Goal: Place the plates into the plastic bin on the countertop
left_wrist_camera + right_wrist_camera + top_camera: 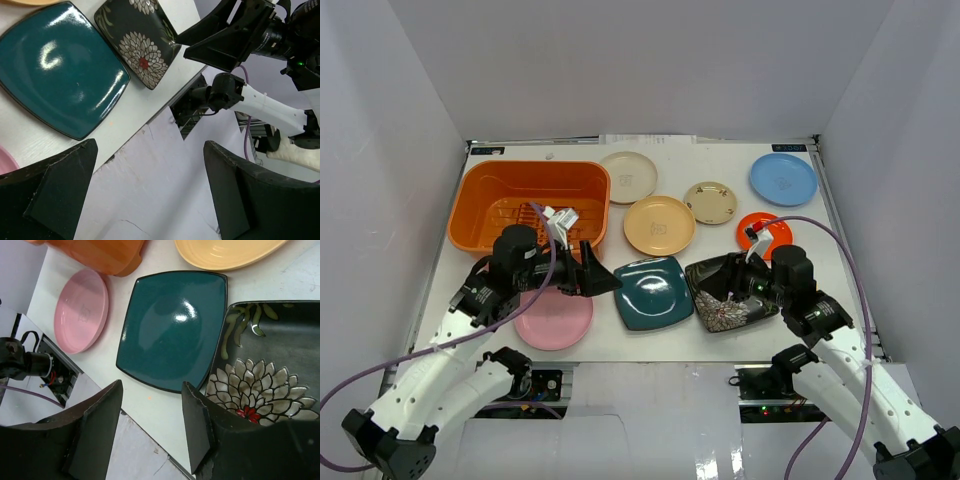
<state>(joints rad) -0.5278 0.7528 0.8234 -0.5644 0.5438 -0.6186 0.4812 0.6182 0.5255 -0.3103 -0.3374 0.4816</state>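
Note:
The orange plastic bin [530, 205] stands at the back left of the white countertop [720, 335] and holds no plate. The pink plate [554, 318], square teal plate [653, 292] and square black floral plate [732, 300] lie along the front. Tan [659, 224], cream [628, 176], small tan [710, 202], blue [783, 179] and orange [765, 232] plates lie behind. My left gripper [595, 272] is open and empty between the bin and the teal plate [55, 70]. My right gripper [720, 283] is partly open and empty above the floral plate [265, 365].
White walls enclose the countertop on three sides. The front table edge and arm bases [765, 380] lie just below the front plates. My right arm partly covers the orange plate. A white connector on my left gripper shows at the bin's front rim.

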